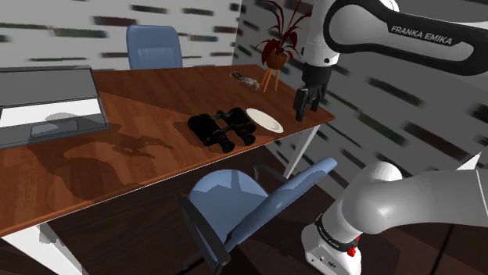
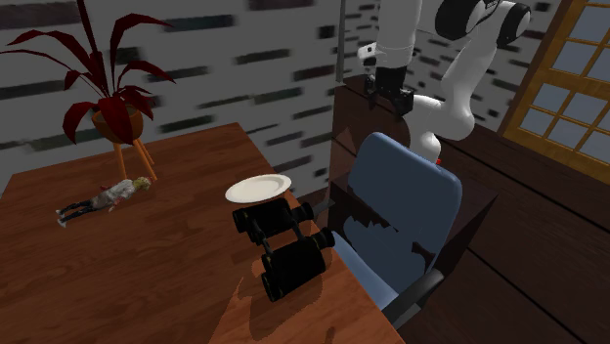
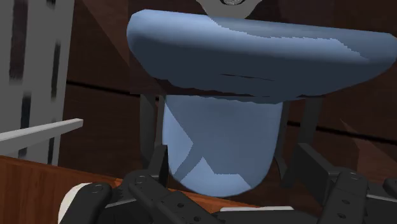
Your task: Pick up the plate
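Note:
The plate (image 1: 264, 119) is white and round, lying flat near the wooden table's edge, right beside black binoculars (image 1: 223, 129). In the second exterior view the plate (image 2: 258, 188) sits just behind the binoculars (image 2: 283, 244). My black gripper (image 1: 305, 105) hangs in the air to the shoulder view's right of the plate, out past the table's edge, touching nothing. It points down, open and empty. From the other side the gripper (image 2: 389, 98) hovers well above the blue chair's back. In the wrist view the fingers (image 3: 89, 203) stand wide apart around the gripper (image 3: 222, 213).
A blue office chair (image 1: 235, 203) is pushed against the table edge below the plate, also seen as the blue chair (image 3: 242, 76). A red potted plant (image 1: 278, 47) and a small lying doll (image 1: 245, 79) stand behind. A grey laptop (image 1: 47, 105) sits far left.

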{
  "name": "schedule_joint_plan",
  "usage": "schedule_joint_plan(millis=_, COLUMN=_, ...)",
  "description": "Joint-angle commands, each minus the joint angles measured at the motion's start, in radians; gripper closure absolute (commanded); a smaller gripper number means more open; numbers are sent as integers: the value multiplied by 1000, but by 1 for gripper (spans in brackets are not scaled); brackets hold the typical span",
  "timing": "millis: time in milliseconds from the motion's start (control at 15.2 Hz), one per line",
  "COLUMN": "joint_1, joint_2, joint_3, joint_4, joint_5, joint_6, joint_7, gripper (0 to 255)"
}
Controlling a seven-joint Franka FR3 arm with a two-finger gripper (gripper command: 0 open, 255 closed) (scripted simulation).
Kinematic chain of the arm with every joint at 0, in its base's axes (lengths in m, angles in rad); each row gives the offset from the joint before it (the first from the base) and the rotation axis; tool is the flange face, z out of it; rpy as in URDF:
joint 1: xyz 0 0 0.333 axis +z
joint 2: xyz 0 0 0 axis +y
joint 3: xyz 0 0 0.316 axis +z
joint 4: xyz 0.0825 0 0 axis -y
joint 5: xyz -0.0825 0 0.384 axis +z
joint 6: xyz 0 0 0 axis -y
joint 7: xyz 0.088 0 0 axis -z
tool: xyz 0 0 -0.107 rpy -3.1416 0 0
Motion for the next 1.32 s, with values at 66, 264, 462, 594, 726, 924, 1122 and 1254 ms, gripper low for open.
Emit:
schedule_joint_plan(millis=66, joint_1=0, joint_2=1, joint_3=10, joint_4=-32, joint_5=-21, joint_6=45, joint_7=5, gripper=0)
schedule_joint_plan(millis=264, joint_1=-6, joint_2=15, joint_3=38, joint_4=-122, joint_5=-87, joint_6=184, joint_7=26, gripper=0)
schedule_joint_plan(millis=462, joint_1=-18, joint_2=48, joint_3=64, joint_4=-198, joint_5=-161, joint_6=326, joint_7=58, gripper=0)
schedule_joint_plan(millis=594, joint_1=-33, joint_2=81, joint_3=80, joint_4=-239, joint_5=-219, joint_6=423, joint_7=87, gripper=0)
schedule_joint_plan(millis=726, joint_1=-53, joint_2=125, joint_3=97, joint_4=-273, joint_5=-284, joint_6=519, joint_7=125, gripper=0)
schedule_joint_plan(millis=924, joint_1=-97, joint_2=207, joint_3=126, joint_4=-306, joint_5=-401, joint_6=658, joint_7=201, gripper=0)
schedule_joint_plan(millis=1122, joint_1=-158, joint_2=309, joint_3=161, joint_4=-313, joint_5=-550, joint_6=782, joint_7=306, gripper=0)
schedule_joint_plan(millis=1254, joint_1=-206, joint_2=386, joint_3=187, joint_4=-302, joint_5=-671, joint_6=847, joint_7=395, gripper=0)
